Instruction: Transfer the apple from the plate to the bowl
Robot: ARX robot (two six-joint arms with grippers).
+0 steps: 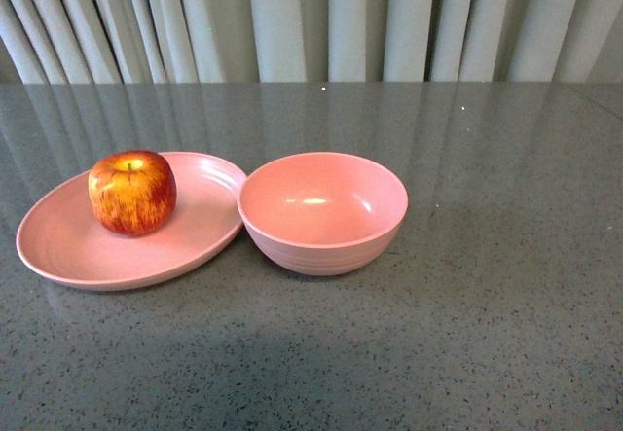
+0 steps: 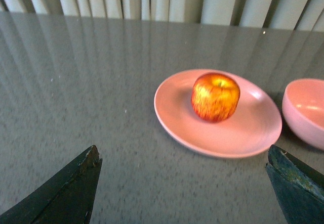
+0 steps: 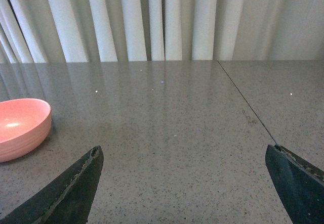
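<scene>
The red apple (image 1: 132, 193) with yellow streaks sits upright on the shallow pink plate (image 1: 68, 246), near its middle. The deep pink bowl (image 1: 323, 212) stands empty right beside the plate, its rim touching or nearly touching the plate's right edge. Neither arm shows in the front view. In the left wrist view the apple (image 2: 215, 96), plate (image 2: 238, 135) and part of the bowl (image 2: 306, 113) lie ahead of my open, empty left gripper (image 2: 185, 155). My right gripper (image 3: 185, 153) is open and empty over bare table, with the bowl (image 3: 20, 128) off to one side.
The grey speckled table (image 1: 487, 334) stretches all round the dishes. Pale curtains (image 1: 311, 22) hang behind its far edge. A thin seam (image 3: 243, 100) runs across the tabletop in the right wrist view.
</scene>
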